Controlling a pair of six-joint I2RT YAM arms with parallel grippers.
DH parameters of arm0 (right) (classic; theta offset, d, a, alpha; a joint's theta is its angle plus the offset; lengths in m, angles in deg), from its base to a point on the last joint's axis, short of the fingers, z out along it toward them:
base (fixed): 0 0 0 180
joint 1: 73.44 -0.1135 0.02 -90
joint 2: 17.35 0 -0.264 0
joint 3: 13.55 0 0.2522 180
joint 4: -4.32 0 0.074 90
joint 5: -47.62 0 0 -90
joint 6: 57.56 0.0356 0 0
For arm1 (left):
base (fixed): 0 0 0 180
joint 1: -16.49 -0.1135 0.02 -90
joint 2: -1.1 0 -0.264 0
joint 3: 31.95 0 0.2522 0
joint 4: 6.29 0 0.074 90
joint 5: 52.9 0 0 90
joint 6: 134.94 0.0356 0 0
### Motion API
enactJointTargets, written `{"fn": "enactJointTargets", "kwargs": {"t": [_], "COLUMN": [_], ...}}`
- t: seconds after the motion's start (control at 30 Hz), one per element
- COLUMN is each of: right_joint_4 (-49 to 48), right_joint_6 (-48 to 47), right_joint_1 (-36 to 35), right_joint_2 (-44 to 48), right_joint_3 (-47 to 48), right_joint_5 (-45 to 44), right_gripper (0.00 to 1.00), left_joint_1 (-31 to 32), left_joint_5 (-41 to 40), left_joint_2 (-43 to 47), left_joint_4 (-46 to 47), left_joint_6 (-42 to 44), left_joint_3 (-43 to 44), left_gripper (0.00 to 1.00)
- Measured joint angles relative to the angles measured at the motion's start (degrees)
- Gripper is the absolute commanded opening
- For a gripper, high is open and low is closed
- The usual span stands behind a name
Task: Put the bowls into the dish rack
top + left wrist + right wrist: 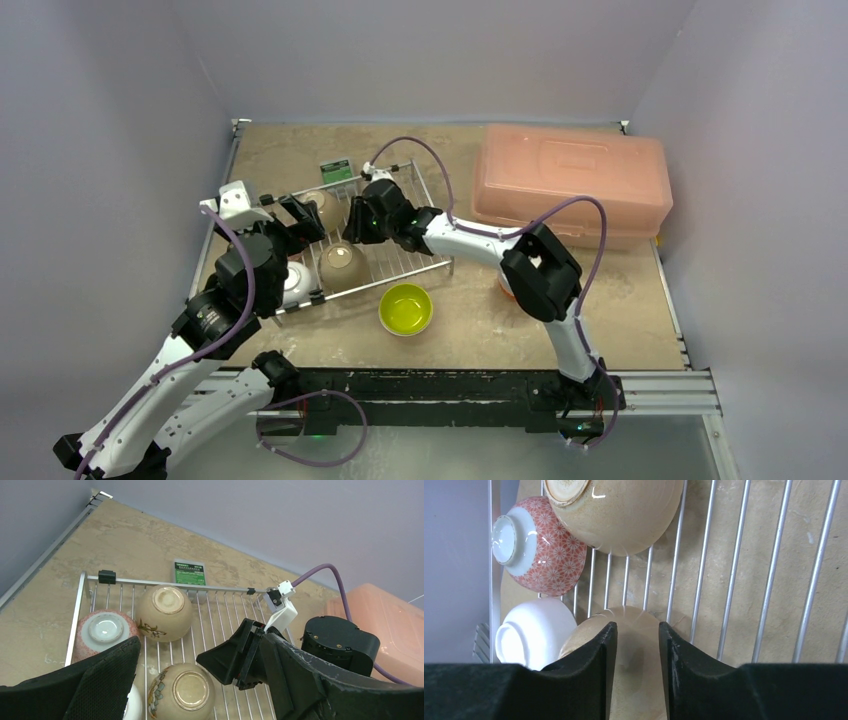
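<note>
The silver wire dish rack holds several upturned bowls: a beige one at the back, a beige flowered one, a white one and an orange-patterned one. A lime-green bowl stands upright on the table in front of the rack. My right gripper hangs over the rack with its jaws parted, just above the flowered beige bowl. My left gripper is wide open and empty over the rack's left part.
A pink translucent plastic box fills the back right. A small green card lies behind the rack. An orange sliver shows under the right arm's elbow. Walls close in on the left, back and right.
</note>
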State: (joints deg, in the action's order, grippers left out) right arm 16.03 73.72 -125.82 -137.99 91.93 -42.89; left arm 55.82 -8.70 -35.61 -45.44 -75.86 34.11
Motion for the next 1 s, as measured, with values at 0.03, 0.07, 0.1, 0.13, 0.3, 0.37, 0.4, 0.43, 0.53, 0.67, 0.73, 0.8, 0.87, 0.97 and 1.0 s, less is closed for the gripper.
{"fn": "enactJointTargets", "kwargs": {"t": [0.03, 0.07, 0.1, 0.13, 0.3, 0.37, 0.4, 0.43, 0.53, 0.67, 0.73, 0.8, 0.87, 0.97, 1.0], "right_joint_4": [0.0, 0.0, 0.1, 0.2, 2.4, 4.0, 5.0, 5.7, 8.0, 9.0, 9.6, 10.0, 9.5, 8.5, 8.1], "right_joint_6": [0.0, -0.2, -0.4, -0.7, -3.4, -5.9, -7.5, -8.9, -14.6, -19.2, -20.3, -21.2, -21.9, -22.5, -22.6], "right_joint_1": [0.0, 0.0, 0.0, 0.0, 0.0, -0.1, -0.3, -0.5, -2.0, -5.2, -6.3, -7.1, -7.2, -7.2, -7.2], "right_joint_2": [0.0, 0.2, 0.3, 0.6, 6.2, 9.2, 10.5, 11.4, 13.5, 14.4, 14.3, 13.6, 12.9, 11.0, 9.9], "right_joint_3": [0.1, 0.1, 0.1, 0.0, -3.6, -4.9, -5.0, -5.0, -5.0, -7.8, -9.4, -10.0, -10.0, -9.4, -8.8], "right_joint_5": [-0.2, -0.5, -1.4, -2.1, -6.1, -6.5, -6.5, -6.5, -5.6, -3.9, -2.5, -1.2, -0.4, 0.3, 0.3], "right_gripper": [0.44, 0.46, 0.48, 0.49, 0.55, 0.64, 0.67, 0.70, 0.73, 0.73, 0.72, 0.70, 0.69, 0.66, 0.64], "left_joint_1": [0.0, 0.0, 0.0, 0.0, 0.0, 0.0, 0.0, 0.0, 0.0, 0.0, 0.0, 0.0, 0.0, 0.0, 0.0], "left_joint_5": [0.0, 0.0, 0.0, 0.0, 0.0, 0.0, 0.0, 0.0, -0.1, -1.7, -3.0, -4.4, -5.6, -6.5, -6.8], "left_joint_2": [0.0, 0.0, 0.0, 0.0, 0.0, 0.0, 0.0, 0.0, 0.0, -0.1, -0.5, -0.6, -0.5, 0.0, 0.3], "left_joint_4": [0.0, 0.0, 0.0, 0.0, 0.0, 0.0, 0.0, 0.0, 0.0, -0.9, -2.2, -3.2, -3.8, -4.2, -4.3], "left_joint_6": [0.0, 0.0, 0.0, 0.0, 0.0, 0.0, 0.0, 0.0, 0.0, -0.2, -0.5, -1.1, -1.2, -1.2, -1.2], "left_joint_3": [0.0, 0.0, 0.0, 0.0, 0.0, 0.0, 0.0, 0.0, 0.0, 0.3, 1.2, 2.3, 3.1, 3.9, 3.9], "left_gripper": [0.89, 0.89, 0.89, 0.89, 0.89, 0.89, 0.89, 0.89, 0.90, 0.93, 0.93, 0.93, 0.93, 0.93, 0.93]}}
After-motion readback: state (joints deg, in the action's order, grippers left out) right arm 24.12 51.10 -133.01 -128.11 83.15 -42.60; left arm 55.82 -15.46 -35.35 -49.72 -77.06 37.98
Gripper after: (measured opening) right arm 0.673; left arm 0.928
